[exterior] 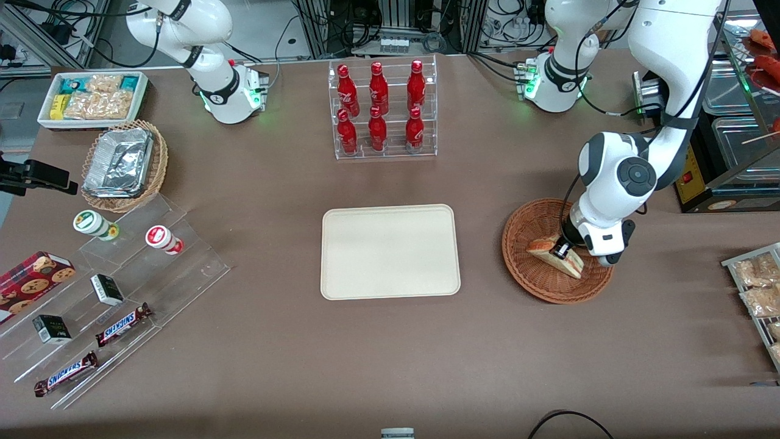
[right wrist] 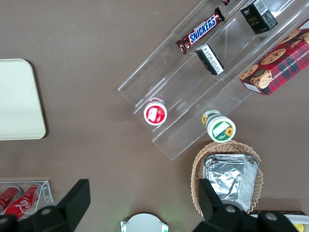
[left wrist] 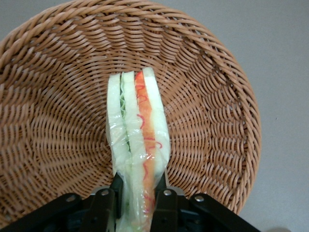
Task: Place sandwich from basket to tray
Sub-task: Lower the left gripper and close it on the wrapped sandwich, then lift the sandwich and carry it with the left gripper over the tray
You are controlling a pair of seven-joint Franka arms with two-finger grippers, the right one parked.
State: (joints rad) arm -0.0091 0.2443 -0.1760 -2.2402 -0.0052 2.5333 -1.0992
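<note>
In the front view, the left arm's gripper [exterior: 562,249] is down inside the wicker basket [exterior: 524,228], on the sandwich [exterior: 563,261], with the cream tray [exterior: 390,251] lying bare beside the basket. In the left wrist view, the two fingers [left wrist: 107,203] clamp the wrapped sandwich [left wrist: 137,140] from both sides, over the basket [left wrist: 58,96] floor.

Layout. The sandwich [exterior: 557,256] lies in the basket [exterior: 524,231], at the working arm's end of the table, with the gripper [exterior: 561,249] closed on it inside the basket. The tray [exterior: 390,252] lies beside the basket, toward the parked arm. 6 bottles [exterior: 379,107] stand in a rack [exterior: 385,152], farther from the front camera than the tray.
</note>
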